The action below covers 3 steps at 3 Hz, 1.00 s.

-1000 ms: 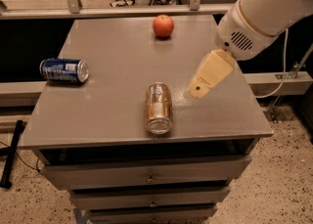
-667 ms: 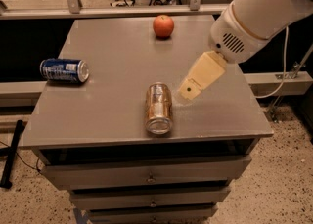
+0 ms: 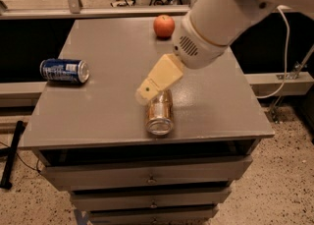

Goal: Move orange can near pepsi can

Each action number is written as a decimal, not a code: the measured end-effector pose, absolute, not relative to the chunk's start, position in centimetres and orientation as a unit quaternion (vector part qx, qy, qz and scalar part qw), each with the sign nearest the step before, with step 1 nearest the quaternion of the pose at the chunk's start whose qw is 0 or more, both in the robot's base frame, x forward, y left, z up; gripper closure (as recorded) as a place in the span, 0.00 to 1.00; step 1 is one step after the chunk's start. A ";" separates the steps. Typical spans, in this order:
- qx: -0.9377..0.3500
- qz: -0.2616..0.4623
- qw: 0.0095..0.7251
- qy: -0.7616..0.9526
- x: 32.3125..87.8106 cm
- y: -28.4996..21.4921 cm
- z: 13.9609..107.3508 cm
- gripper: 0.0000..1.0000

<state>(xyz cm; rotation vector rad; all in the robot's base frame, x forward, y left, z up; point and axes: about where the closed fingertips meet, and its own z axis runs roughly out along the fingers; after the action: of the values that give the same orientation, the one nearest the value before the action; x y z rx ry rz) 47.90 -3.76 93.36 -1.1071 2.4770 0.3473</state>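
The orange can (image 3: 159, 115) lies on its side near the front edge of the grey table (image 3: 108, 106), its silver end facing me. The pepsi can (image 3: 64, 70) lies on its side at the table's left edge. My gripper (image 3: 145, 91) hangs from the big white arm (image 3: 216, 17) and sits right over the far end of the orange can, covering part of it.
A red-orange apple (image 3: 164, 25) sits at the back middle of the table. Drawers (image 3: 147, 177) are under the tabletop. A white cable (image 3: 284, 47) runs at the right. A dark pole (image 3: 12, 155) leans at the lower left.
The arm and gripper have moved left and toward the orange can, from beside its right to over its far end. The cans and apple have not moved.
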 end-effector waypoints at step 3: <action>-0.279 0.091 0.151 0.944 49.8 -0.6 85.9 0.00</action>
<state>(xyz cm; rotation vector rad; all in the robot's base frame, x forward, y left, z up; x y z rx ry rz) 49.84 -0.62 85.94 -0.8018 2.7094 0.2623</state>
